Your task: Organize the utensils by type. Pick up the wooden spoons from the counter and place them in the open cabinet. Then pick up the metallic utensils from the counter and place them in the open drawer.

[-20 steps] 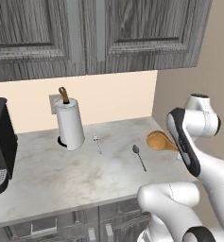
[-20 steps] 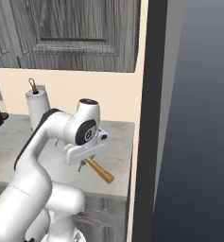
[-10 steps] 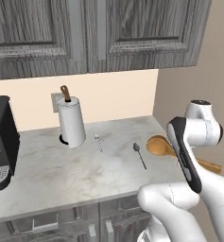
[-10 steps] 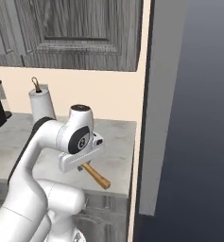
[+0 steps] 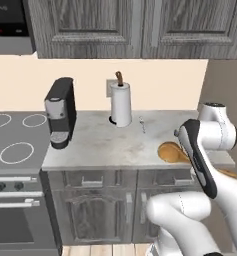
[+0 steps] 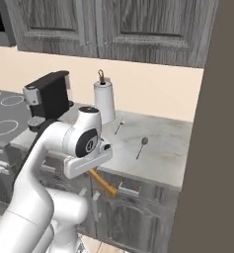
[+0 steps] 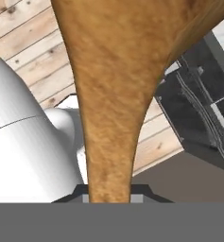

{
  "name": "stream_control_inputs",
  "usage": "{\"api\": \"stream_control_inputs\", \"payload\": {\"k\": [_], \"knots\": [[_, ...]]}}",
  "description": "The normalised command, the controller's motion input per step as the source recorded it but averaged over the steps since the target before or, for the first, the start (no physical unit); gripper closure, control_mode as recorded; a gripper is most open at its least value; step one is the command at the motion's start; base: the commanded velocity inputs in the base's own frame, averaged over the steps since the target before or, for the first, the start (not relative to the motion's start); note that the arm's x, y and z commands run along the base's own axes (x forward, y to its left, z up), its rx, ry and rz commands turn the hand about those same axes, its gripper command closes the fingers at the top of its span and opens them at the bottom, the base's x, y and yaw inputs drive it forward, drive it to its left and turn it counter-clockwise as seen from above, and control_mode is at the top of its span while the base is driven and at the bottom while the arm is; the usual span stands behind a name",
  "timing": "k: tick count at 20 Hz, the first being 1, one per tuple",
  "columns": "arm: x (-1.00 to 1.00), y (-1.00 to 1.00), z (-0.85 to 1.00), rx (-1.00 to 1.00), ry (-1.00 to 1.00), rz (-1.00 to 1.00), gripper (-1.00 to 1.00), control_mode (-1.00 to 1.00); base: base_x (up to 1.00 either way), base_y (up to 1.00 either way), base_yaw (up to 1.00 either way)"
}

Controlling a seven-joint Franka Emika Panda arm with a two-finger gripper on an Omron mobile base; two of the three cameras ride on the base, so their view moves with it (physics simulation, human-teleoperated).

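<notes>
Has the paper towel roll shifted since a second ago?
No. The paper towel roll stands before the wall outlet as earlier; only the camera moved.

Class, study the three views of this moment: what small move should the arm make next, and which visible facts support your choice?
Probably hold the wooden spoon steady while the base turns left. The gripper seems shut on the spoon, whose handle juts below the hand in front of the counter edge, well below the cabinet. Both cabinet doors look closed here, so an open one must first be found.

Even, diffuse rendered lighting; no glare. Faint soft shadow beside paper towel roll [image 5: 121, 104] on counter [image 5: 100, 142]. Base views slightly soft, low resolution. Close wooden spoon [image 7: 118, 85] sharp in hand view.
</notes>
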Motion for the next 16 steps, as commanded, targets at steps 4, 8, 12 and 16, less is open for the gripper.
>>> {"api": "stream_control_inputs", "payload": {"k": [4,8,12,16], "knots": [[0.0,0.0,0.0,0.0,0.0,0.0,1.0,1.0,-0.71,0.71,0.38],[0.0,0.0,0.0,0.0,0.0,0.0,1.0,1.0,-0.5,0.78,0.56],[0.0,0.0,0.0,0.0,0.0,0.0,1.0,1.0,-0.29,0.86,0.69],[0.0,0.0,0.0,0.0,0.0,0.0,1.0,1.0,-0.06,0.72,0.77]]}}
